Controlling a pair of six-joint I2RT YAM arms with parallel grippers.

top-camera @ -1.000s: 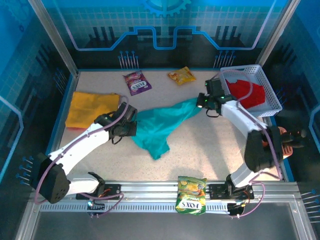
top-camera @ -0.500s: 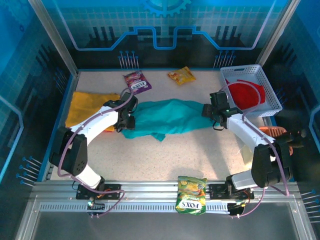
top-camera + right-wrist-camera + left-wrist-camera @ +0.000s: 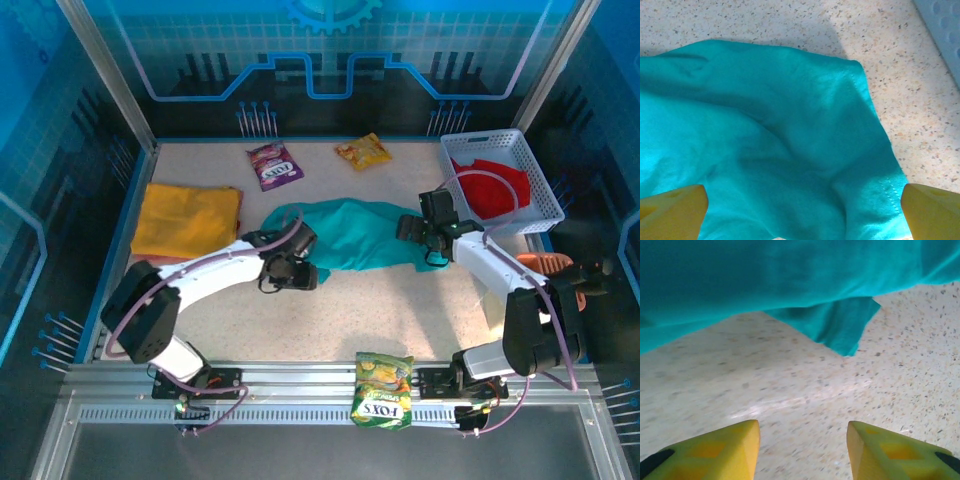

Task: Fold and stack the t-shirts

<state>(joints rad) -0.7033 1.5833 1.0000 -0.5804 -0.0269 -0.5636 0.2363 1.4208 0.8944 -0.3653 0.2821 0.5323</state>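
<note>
1. Left wrist view: the left gripper stands partly open with only bare table between its fingers. The teal t-shirt lies just ahead of it, a pointed corner nearest.
2. The right gripper is spread wide over the shirt's right end, gripping nothing.
3. From above, the shirt's long axis runs left to right between the arms, so each arm is nearest its own end.
4. The yellow-orange t-shirt lies flat at far left, and the red t-shirt sits in the basket.
</note>
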